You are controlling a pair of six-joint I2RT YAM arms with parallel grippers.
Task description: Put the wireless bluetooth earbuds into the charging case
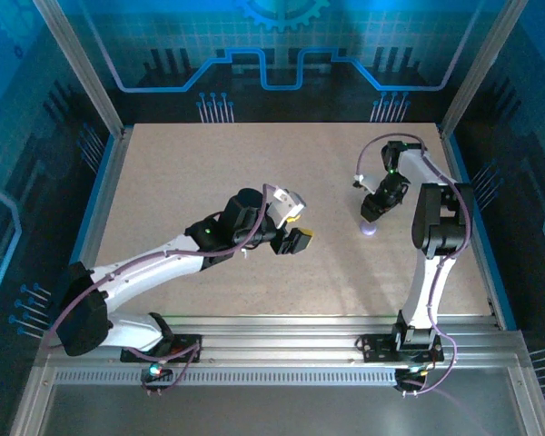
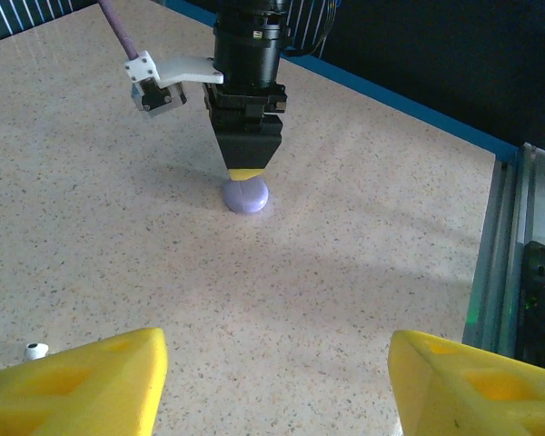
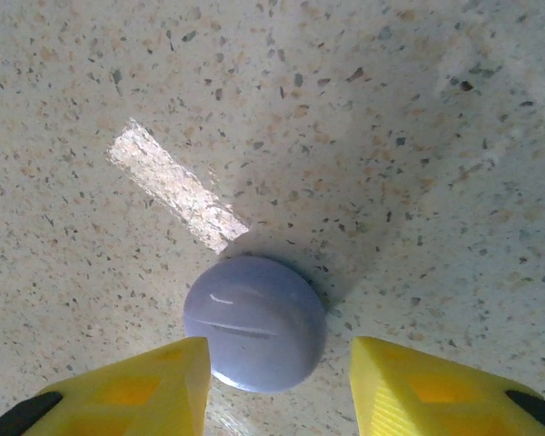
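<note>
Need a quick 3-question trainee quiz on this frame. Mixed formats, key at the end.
1. True or false: the right gripper is clamped shut on the lavender round case.
2. Which small thing lies on the table close to the left gripper? A) a white earbud B) a screw C) a coin
3. Fill in: in the right wrist view, the case shows ___ the right gripper's two jaws.
Key: 1 false, the jaws stand apart; 2 A; 3 between.
</note>
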